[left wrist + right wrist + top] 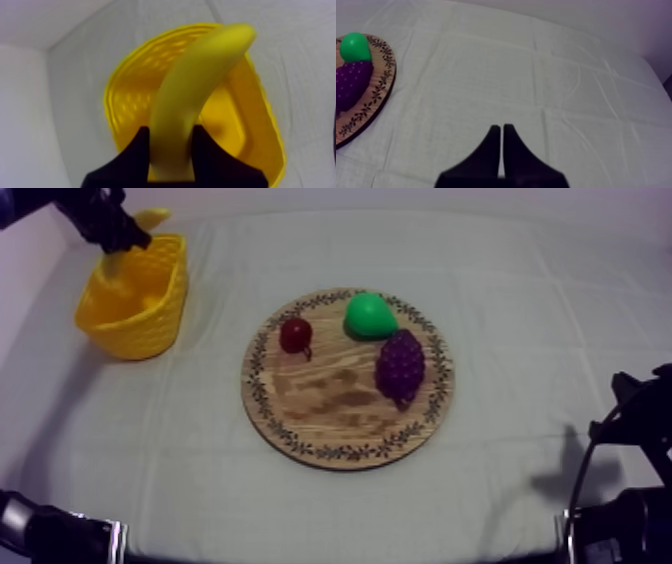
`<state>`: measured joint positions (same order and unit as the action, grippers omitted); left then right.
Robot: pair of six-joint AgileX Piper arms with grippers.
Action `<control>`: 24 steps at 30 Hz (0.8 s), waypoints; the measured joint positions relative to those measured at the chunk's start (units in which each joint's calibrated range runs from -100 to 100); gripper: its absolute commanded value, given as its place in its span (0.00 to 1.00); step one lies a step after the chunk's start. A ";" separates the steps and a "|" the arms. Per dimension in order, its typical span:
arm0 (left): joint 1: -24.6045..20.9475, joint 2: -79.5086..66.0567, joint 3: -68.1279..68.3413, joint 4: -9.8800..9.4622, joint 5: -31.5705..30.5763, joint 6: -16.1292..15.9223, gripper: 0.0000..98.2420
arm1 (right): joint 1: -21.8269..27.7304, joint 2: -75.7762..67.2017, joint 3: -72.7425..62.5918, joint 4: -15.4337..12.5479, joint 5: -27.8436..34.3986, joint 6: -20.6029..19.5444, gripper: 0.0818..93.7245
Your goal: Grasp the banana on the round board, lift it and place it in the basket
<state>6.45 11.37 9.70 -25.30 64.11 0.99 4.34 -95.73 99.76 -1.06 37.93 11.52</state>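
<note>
The robot's left arm reaches in from the far left corner of the bench [520, 308], its tool [120, 236] poised over the far rim of the yellow basket [150, 328]. The tool's two black fingers [142, 145] are clamped on a banana [200, 75] near one end. Seen from that arm's own camera, the fruit curves away from the tool [171, 131] across the basket's [130, 100] open mouth. From above, one yellow tip of the banana [150, 218] pokes out beyond the tool, while the other end points down toward the basket's inside. Whether it touches the rim cannot be told from here.

The basket stands on the grey-white cloth at the left side of the bench, well apart from the round wooden board [330, 398] in the middle. Three toy fruits lie on the board. A green pear [370, 316] sits at the far edge, a bunch of purple grapes [400, 366] is just beside it toward the right, and a small red fruit [296, 334] lies apart from both at the left.

The right arm [625, 528] sits low at the near right corner. Its tool [502, 127] is closed on nothing, the fingers lying together as a narrow wedge above bare cloth [536, 75]. The edge of the board [371, 100], with the pear [355, 46] and grapes [351, 82] on it, lies some way off to its side.
</note>
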 measured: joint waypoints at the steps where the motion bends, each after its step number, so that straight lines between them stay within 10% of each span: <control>1: -0.22 0.59 0.89 0.08 -0.84 0.47 0.13 | 0.00 0.00 0.00 0.00 0.00 0.00 0.00; 24: -3.24 9.02 8.77 1.52 -16.28 6.87 0.27 | 0.03 0.00 0.00 0.00 0.00 0.00 0.00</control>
<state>3.22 20.39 18.48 -23.77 47.83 7.86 4.38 -95.73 99.76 -1.06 37.93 11.52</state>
